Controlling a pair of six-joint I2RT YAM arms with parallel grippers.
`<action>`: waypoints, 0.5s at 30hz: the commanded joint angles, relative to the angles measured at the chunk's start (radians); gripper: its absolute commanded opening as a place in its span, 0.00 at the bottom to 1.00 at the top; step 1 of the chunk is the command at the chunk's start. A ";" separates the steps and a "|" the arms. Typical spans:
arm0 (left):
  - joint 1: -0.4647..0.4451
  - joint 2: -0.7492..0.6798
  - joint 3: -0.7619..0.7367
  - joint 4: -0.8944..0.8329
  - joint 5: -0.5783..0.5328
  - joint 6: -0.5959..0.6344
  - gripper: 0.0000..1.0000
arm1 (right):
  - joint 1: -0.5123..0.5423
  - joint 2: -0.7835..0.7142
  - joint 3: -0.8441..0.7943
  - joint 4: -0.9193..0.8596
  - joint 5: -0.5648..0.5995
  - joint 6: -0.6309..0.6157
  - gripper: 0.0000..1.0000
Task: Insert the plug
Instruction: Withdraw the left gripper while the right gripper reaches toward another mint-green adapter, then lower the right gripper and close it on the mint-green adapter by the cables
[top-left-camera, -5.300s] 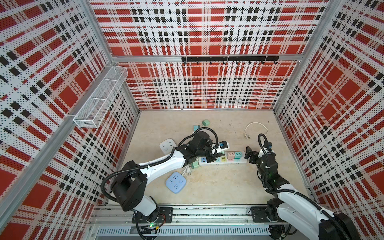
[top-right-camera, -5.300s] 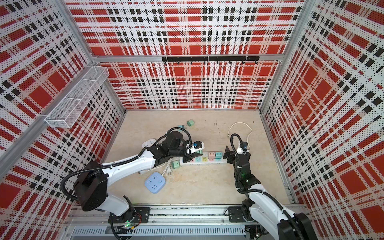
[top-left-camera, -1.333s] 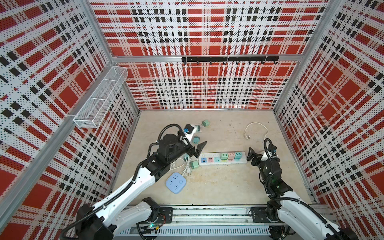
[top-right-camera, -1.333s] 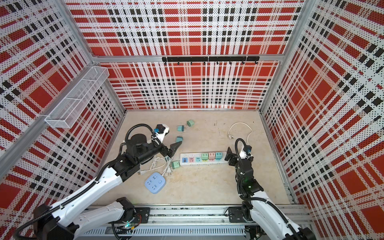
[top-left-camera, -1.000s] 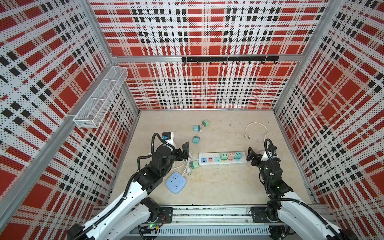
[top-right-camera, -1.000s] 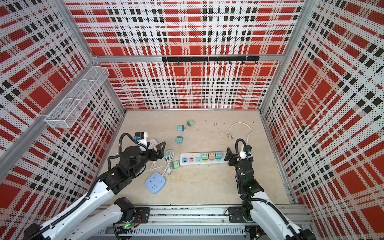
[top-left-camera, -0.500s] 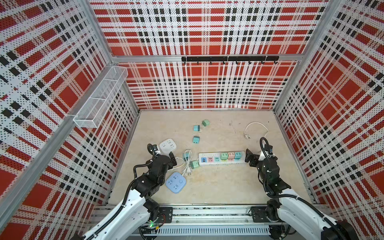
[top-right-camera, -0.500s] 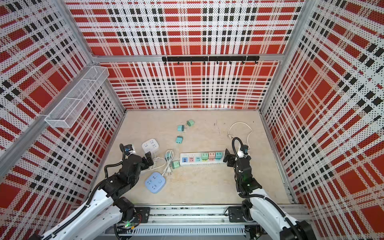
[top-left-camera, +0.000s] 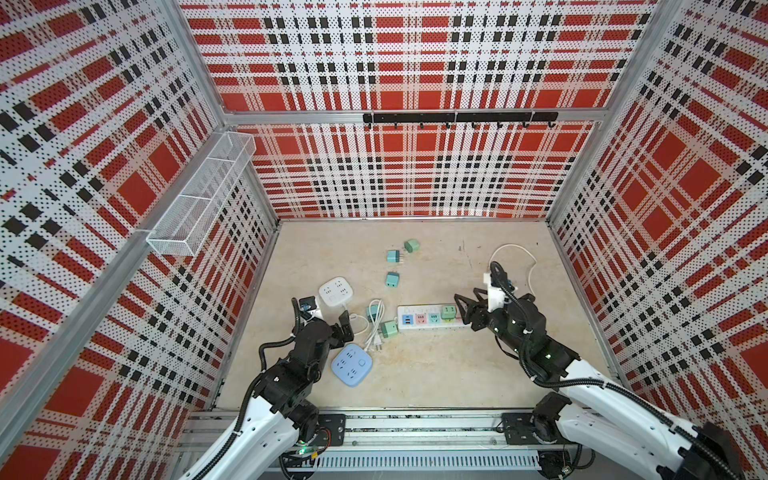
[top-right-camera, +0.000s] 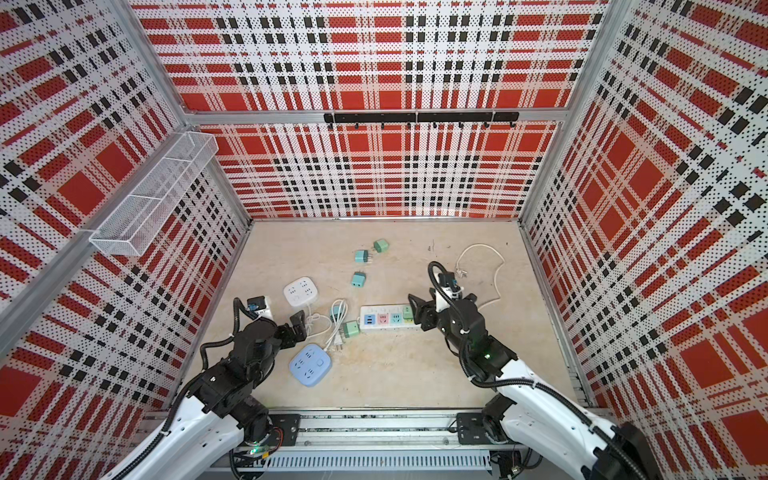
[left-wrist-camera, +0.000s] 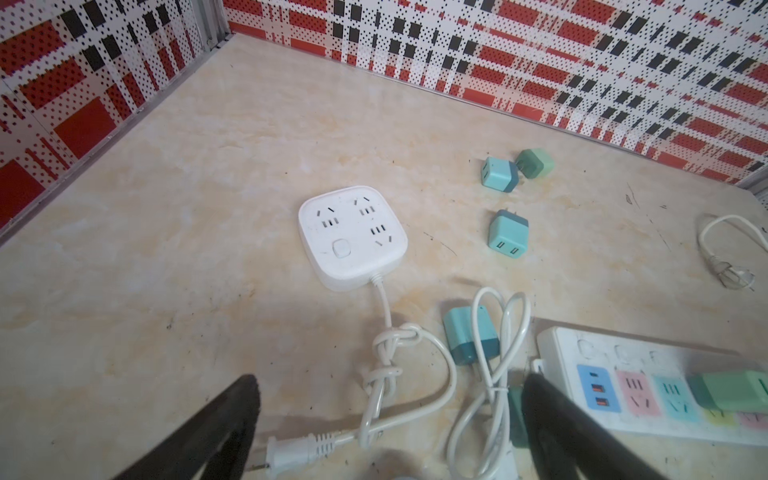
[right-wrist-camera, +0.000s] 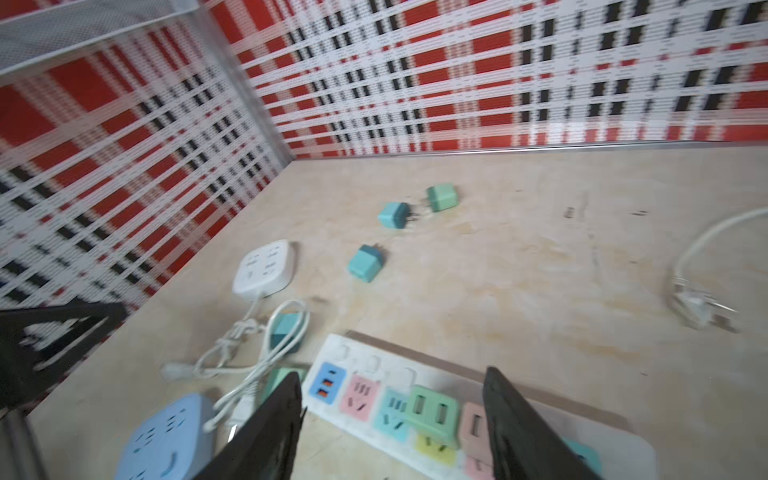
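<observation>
Pincers on both my arms are hanging low over the table (top-left-camera: 419, 374), and I am gripping nothing in either. My right arm is extending from its base at the near edge, with the forearm sloping forward and in toward the middle. The wrist is bending down so that my right pincer (top-left-camera: 462, 310) is pointing at the right-hand end of the power strip (top-left-camera: 417, 322) in a top view. From the right wrist camera its two black fingers (right-wrist-camera: 270, 432) are standing partway apart, one on each side of the strip's width, released and clasping nothing. The green plug (right-wrist-camera: 434, 415) is sitting upright in one of the strip's sockets, between those fingers and, as far as I am able to tell, clear of both. In both top views it is showing just in front of my fingertips. My left arm is sitting folded close to its own base, elbow lifted and forearm angling forward. My left pincer (top-left-camera: 344, 326) is hovering between the white square socket (top-left-camera: 336, 292) and the blue square socket (top-left-camera: 351, 365), well apart from the seated plug. Its fingers (left-wrist-camera: 224, 428) are standing wide and empty above the knotted white cord (left-wrist-camera: 388, 345) that is lying on the table. A loose teal plug (top-left-camera: 391, 280) is lying farther back.
</observation>
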 joint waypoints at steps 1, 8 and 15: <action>0.007 -0.044 -0.021 -0.025 0.008 -0.005 1.00 | 0.085 0.192 0.101 -0.031 0.010 0.033 0.59; 0.005 -0.200 -0.054 -0.071 0.008 -0.020 0.98 | 0.207 0.625 0.429 -0.156 0.051 0.064 0.34; 0.005 -0.225 -0.060 -0.074 0.009 -0.022 0.97 | 0.210 0.808 0.578 -0.258 0.075 0.082 0.26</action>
